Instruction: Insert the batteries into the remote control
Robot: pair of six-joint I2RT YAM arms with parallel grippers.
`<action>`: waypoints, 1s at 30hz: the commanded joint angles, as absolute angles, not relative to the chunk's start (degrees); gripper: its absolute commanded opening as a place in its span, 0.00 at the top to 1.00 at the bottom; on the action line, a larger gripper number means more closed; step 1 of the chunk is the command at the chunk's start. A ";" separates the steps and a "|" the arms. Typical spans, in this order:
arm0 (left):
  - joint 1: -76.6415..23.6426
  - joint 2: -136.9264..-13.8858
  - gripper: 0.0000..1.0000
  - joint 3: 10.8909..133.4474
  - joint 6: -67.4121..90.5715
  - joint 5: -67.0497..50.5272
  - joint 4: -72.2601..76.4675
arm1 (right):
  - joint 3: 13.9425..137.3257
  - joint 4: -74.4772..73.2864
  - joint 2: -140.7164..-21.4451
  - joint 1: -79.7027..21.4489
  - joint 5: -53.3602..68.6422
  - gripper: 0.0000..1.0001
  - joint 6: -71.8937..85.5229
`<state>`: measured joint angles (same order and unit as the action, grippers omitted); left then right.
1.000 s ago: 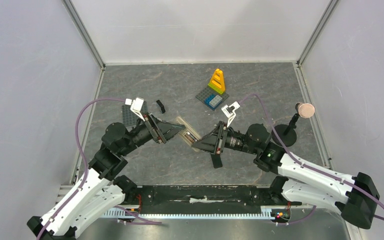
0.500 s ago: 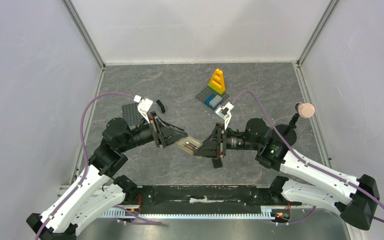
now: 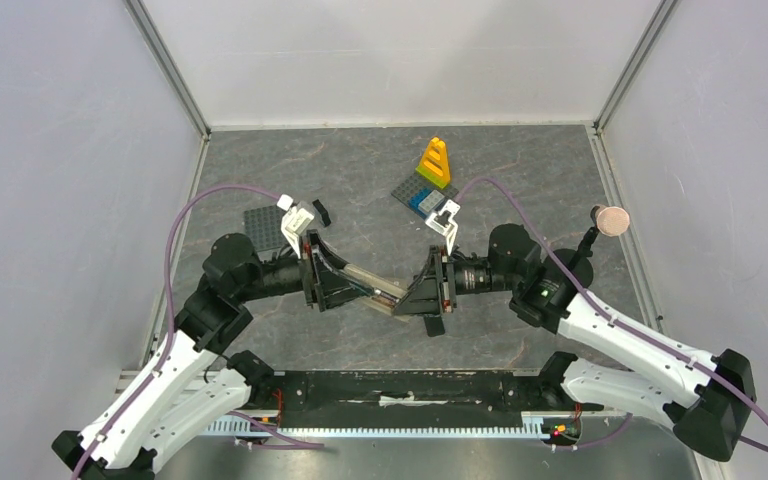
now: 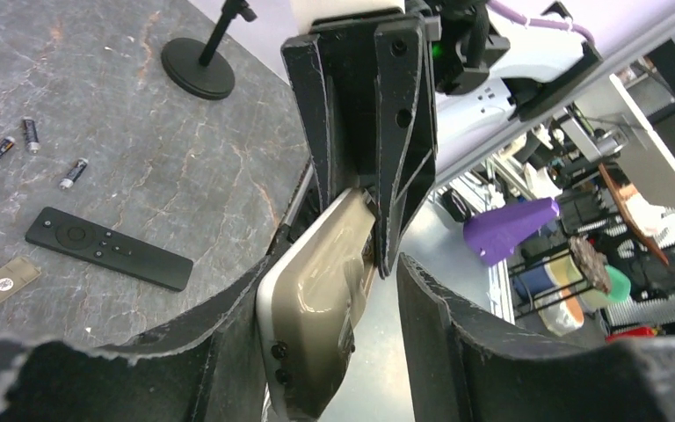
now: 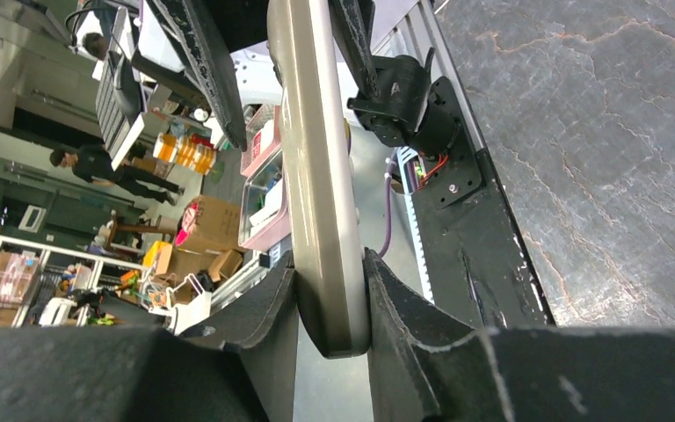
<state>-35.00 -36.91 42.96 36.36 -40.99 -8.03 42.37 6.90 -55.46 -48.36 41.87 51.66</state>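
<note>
Remote (image 3: 378, 287) — lifted off the table (image 3: 520, 170), spanning my two grippers at mid-workspace. Right gripper (image 5: 330, 264): clamped on one end, both fingers pressed against it. Left gripper (image 4: 334, 264): astride the other end, one finger touching and a gap at the other — not closed. Batteries (image 4: 72, 172): three, loose on the table near a black handset (image 4: 105, 249).

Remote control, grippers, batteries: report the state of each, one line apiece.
remote control: held clear of the table, spanning both grippers.
right gripper: jaws shut on one end of the remote control.
left gripper: jaws open around the other end, with a gap on one side.
batteries: three, lying loose on the table.
black remote: lying flat on the table.
</note>
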 commanded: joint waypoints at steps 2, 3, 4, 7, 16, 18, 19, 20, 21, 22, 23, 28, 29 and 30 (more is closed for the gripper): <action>-35.07 -37.09 0.45 47.39 28.86 -51.64 -10.88 | 47.78 0.17 -55.45 -47.38 44.55 0.92 44.35; -35.00 -37.11 0.47 47.69 28.00 -52.10 -11.66 | 48.33 -1.77 -55.40 -47.37 44.77 0.92 43.37; -35.01 -37.17 0.49 48.08 27.03 -52.21 -12.65 | 48.94 -2.84 -55.49 -47.33 45.07 0.92 42.30; -35.04 -37.74 0.58 48.84 25.83 -52.75 -14.08 | 50.96 -6.04 -55.99 -47.28 45.35 0.92 39.42; -35.02 -40.80 0.98 47.25 30.25 -46.18 -12.49 | 52.73 -7.38 -56.35 -47.29 41.22 0.44 35.99; -35.01 -40.66 0.98 46.67 31.07 -39.45 -14.31 | 52.77 -7.91 -55.79 -47.29 37.16 0.29 34.41; -35.01 -40.59 0.98 46.46 31.68 -35.30 -15.75 | 53.02 -8.71 -55.71 -47.29 34.67 0.23 33.75; -34.98 -40.44 0.98 46.27 32.10 -31.52 -16.95 | 53.20 -9.31 -55.51 -47.28 31.52 0.18 33.36; -34.95 -40.29 0.98 45.85 32.71 -27.69 -18.11 | 53.38 -9.77 -55.46 -47.24 29.23 0.17 33.05; -34.83 -40.11 0.98 45.66 33.37 -24.22 -19.42 | 53.71 -10.63 -55.54 -47.28 25.54 0.16 32.90; -34.72 -39.92 0.98 45.38 34.27 -19.93 -20.56 | 54.15 -11.65 -55.68 -47.24 21.25 0.16 32.84; -34.37 -38.79 0.98 44.35 38.32 -4.93 -25.01 | 55.44 -17.80 -57.77 -47.29 2.32 0.21 30.82; -34.39 -38.66 0.98 44.23 39.04 -2.58 -25.98 | 55.47 -18.88 -58.61 -47.29 0.51 0.23 29.58; -34.37 -38.51 0.98 44.05 39.59 -0.39 -26.67 | 55.34 -19.71 -59.61 -47.26 -2.63 0.25 27.91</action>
